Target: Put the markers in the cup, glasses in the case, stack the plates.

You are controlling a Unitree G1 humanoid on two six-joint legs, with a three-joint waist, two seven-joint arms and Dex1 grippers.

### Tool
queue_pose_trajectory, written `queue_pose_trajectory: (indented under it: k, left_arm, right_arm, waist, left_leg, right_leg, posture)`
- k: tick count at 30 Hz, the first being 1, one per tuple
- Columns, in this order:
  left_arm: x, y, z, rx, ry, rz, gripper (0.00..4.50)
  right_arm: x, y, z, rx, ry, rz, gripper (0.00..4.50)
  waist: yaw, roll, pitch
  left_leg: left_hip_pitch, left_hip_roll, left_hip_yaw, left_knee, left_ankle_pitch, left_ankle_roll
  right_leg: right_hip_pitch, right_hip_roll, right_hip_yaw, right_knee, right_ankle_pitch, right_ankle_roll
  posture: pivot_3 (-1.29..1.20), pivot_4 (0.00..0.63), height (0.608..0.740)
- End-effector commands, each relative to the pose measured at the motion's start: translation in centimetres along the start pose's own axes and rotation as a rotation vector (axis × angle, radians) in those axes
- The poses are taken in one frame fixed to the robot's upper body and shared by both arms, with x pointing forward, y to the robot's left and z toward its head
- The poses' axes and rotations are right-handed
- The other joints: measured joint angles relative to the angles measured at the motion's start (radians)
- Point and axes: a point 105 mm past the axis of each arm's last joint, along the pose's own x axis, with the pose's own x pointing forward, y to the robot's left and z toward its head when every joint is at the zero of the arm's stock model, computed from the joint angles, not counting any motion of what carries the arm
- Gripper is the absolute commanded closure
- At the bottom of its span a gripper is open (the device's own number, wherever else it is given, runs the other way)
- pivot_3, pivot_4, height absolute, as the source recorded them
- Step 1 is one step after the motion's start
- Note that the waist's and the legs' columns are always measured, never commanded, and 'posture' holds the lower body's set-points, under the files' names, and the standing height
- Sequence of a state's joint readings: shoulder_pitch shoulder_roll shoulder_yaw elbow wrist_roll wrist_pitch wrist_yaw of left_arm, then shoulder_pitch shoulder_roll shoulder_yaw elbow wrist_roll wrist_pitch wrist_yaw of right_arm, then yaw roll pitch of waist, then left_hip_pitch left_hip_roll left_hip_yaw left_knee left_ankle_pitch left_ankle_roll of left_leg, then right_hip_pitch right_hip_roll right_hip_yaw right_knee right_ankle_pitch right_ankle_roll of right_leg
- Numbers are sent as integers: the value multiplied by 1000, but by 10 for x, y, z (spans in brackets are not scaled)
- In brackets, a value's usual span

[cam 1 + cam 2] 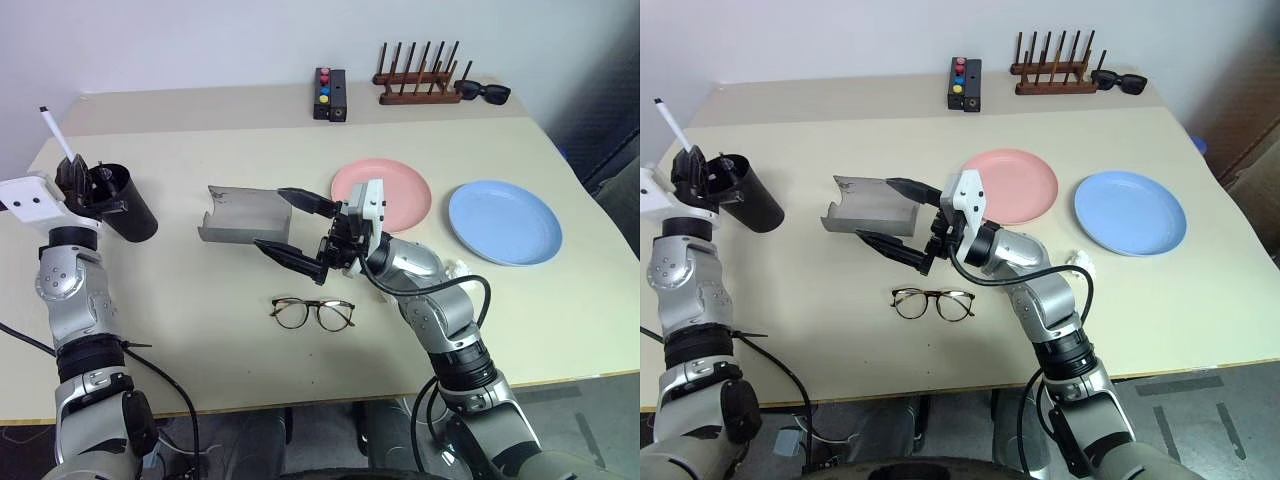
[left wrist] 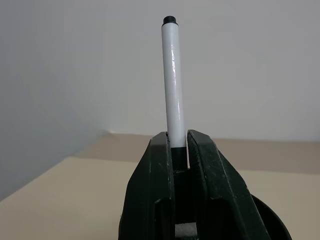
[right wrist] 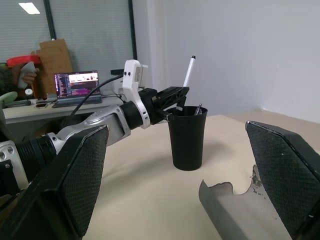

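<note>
My left gripper (image 1: 78, 168) is shut on the white marker (image 1: 55, 132), which sticks up and away from the fingers (image 2: 200, 165). The gripper hovers at the rim of the tall black cup (image 1: 128, 207) at the table's left. A thin dark marker (image 3: 199, 109) leans inside the cup (image 3: 187, 137). My right gripper (image 1: 272, 218) stands wide open with nothing held, its tips at the end of the grey case (image 1: 235, 214), which lies open mid-table. The glasses (image 1: 312, 313) lie near the front edge. The pink plate (image 1: 400, 205) and the blue plate (image 1: 505, 222) lie side by side on the right.
At the table's back stand a wooden peg rack (image 1: 415, 82), black sunglasses (image 1: 485, 92) and a black box with coloured buttons (image 1: 330, 95). Beyond the table, a desk with a laptop (image 3: 75, 85) is in the right wrist view.
</note>
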State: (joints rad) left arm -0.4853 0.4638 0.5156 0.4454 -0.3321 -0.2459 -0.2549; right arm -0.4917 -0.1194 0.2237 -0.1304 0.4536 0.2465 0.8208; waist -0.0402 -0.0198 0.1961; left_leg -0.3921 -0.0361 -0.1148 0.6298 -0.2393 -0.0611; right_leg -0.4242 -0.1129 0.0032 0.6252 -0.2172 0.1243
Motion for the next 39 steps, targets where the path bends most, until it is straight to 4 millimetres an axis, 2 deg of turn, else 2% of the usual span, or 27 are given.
queue_pose_trajectory:
  k: [1, 5, 11, 14, 17, 19, 21, 23, 25, 29, 32, 36, 39]
  left_arm:
    - [4, -3, 16, 10, -57, -7, 3179]
    - [5, -6, 17, 6, -61, -9, 1214]
    - [5, -11, 22, -24, -82, -21, 1214]
    - [6, -22, 36, -55, -109, -79, 1214]
    - [8, -47, 52, -83, -119, -225, 1214]
    - [3, -80, 58, -71, -82, -443, 1214]
    - [-4, -105, 51, -18, 17, -620, 676]
    - [-7, -117, 43, 27, 99, -725, 53]
    - [-12, -125, 36, 45, 162, -815, 53]
    - [-32, -135, 15, 108, 363, -1093, 53]
    - [-30, -126, -1, 138, 489, -1124, 53]
    - [-38, -115, -28, 248, 657, -1237, 53]
    - [-39, -114, -42, 303, 728, -1294, 53]
  right_arm:
    - [3, 4, 12, -24, -43, 23, 0]
    - [3, 4, 12, -26, -42, 20, 0]
    - [2, 3, 12, -29, -40, 15, 0]
    - [0, 0, 13, -45, -31, 4, 0]
    - [-3, -5, 14, -60, -22, -10, 0]
    - [-5, -9, 15, -75, -13, -21, 0]
    - [-8, -12, 16, -91, -5, -33, 0]
    - [-12, -16, 17, -111, 8, -41, 0]
    - [-16, -17, 18, -123, 28, -40, 0]
    - [-38, -10, 7, -137, 175, 45, 0]
    - [-48, -10, 6, -145, 228, 63, 0]
    - [-58, -14, 5, -160, 269, 44, 0]
    - [-60, -14, 6, -164, 274, 31, 0]
  waist:
    - [0, 0, 0]
    - [0, 0, 0]
    - [0, 0, 0]
    - [0, 0, 0]
    - [1, 0, 0]
    - [2, 0, 0]
    - [1, 0, 0]
    - [-2, 0, 0]
    - [-4, 0, 0]
    - [-4, 1, 1]
    - [-3, 1, 1]
    - [-4, 1, 1]
    - [-1, 1, 1]
  left_leg:
    - [0, 0, 0, 0, 0, 0]
    - [0, 0, 0, 0, 0, 0]
    - [0, 0, 0, 0, 0, 0]
    - [0, 0, 0, 0, 0, 0]
    - [0, 0, 0, 0, 0, 0]
    - [0, 0, 0, 0, 0, 0]
    - [0, 0, 0, 0, 0, 0]
    - [0, 0, 0, 0, 0, 0]
    - [0, 0, 0, -1, 0, 0]
    - [0, 0, 0, -1, 0, 0]
    - [0, 0, 0, -2, 0, 0]
    - [0, 0, 0, -1, 0, 0]
    - [-1, 0, 0, -1, 0, 0]
  right_leg:
    - [0, 0, 0, 0, 0, 0]
    - [0, 0, 0, 0, 0, 0]
    - [0, 0, 0, 0, 0, 0]
    - [0, 0, 0, 0, 0, 0]
    - [0, 0, 0, 0, 0, 0]
    - [0, 0, 0, 0, 0, 0]
    - [0, 0, 0, 0, 0, 0]
    - [0, 0, 0, 0, 0, 0]
    - [0, 0, 0, 0, 0, 0]
    - [0, 1, 0, 0, 0, 0]
    - [0, 1, 0, -1, -1, 0]
    - [0, 1, 0, -1, -1, 0]
    - [0, 1, 0, -1, -1, 0]
  posture:
    - [0, 150, 734]
    - [0, 150, 734]
    - [0, 150, 734]
    - [0, 150, 734]
    - [0, 150, 734]
    - [0, 150, 734]
    - [0, 150, 734]
    - [0, 150, 734]
    - [0, 150, 734]
    - [0, 150, 734]
    - [0, 150, 734]
    - [0, 150, 734]
    - [0, 150, 734]
